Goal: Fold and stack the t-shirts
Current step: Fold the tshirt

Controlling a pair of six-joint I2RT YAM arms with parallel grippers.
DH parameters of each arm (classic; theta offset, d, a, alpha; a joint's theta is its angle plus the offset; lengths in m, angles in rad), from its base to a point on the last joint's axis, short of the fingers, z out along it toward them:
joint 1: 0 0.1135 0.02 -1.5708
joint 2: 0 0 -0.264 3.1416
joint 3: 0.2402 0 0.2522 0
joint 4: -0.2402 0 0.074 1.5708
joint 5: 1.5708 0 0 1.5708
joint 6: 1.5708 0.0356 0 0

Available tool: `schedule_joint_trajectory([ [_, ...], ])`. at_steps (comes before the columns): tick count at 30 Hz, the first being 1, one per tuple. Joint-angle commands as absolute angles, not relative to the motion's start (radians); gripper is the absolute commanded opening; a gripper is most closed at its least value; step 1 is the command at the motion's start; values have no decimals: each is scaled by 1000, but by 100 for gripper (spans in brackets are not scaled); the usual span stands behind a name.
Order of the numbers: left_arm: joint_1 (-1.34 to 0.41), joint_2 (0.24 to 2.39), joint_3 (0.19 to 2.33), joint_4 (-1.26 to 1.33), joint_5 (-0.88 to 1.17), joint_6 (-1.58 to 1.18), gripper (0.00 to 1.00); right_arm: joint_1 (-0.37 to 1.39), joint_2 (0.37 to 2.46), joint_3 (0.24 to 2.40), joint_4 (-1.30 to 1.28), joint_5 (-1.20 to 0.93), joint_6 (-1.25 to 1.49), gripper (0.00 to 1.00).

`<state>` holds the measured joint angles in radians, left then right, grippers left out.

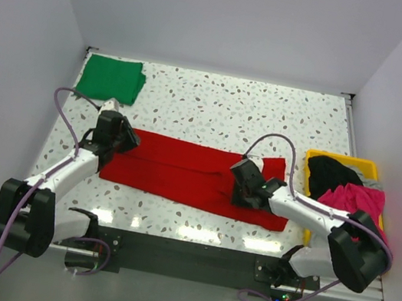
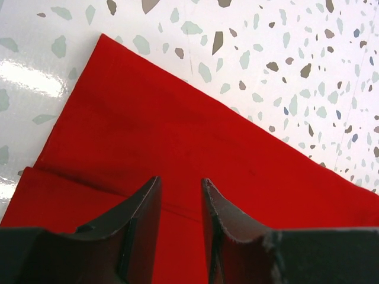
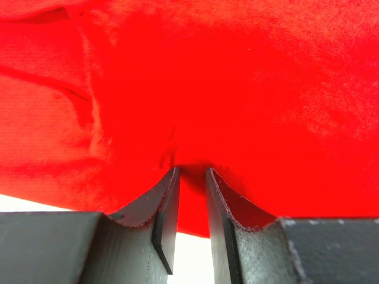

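A bright red t-shirt (image 1: 182, 170) lies folded into a long strip across the middle of the table. A green t-shirt (image 1: 111, 78) lies folded at the back left corner. My left gripper (image 1: 129, 140) hovers over the strip's left end. In the left wrist view its jaws (image 2: 180, 179) stand slightly apart and empty above the flat red cloth (image 2: 177, 118). My right gripper (image 1: 244, 192) is on the strip's right part, near its front edge. In the right wrist view its jaws stand slightly apart on the red cloth (image 3: 237, 89), with wrinkles running to the tips.
A yellow tray (image 1: 340, 158) stands at the right edge, holding a black garment (image 1: 333, 176) and a magenta one (image 1: 356, 200). White walls close in the left, back and right sides. The arms' bases sit at the near edge.
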<state>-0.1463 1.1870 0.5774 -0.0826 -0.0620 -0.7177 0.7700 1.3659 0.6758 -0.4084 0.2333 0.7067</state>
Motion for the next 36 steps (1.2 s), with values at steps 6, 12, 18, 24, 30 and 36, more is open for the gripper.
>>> schedule_joint_trajectory([
  [6, -152, 1192, 591, -23, -34, -710, 38, 778, 1168, 761, -541, 354, 736, 28],
  [12, -156, 1223, 591, -15, -12, -719, 38, 666, 1163, 727, -545, 341, 707, 26],
  [18, -181, 1232, 566, 18, -21, -724, 38, 653, 1201, 605, -453, 288, 765, 26],
  [24, -323, 1235, 514, 47, -77, -745, 31, 652, 1230, 508, -351, 259, 837, 26],
  [30, -483, 1264, 460, 87, -156, -770, 27, 626, 1201, 453, -336, 284, 876, 26],
  [36, -590, 1325, 454, 83, -216, -785, 23, 516, 1273, 526, -342, 215, 810, 27],
])
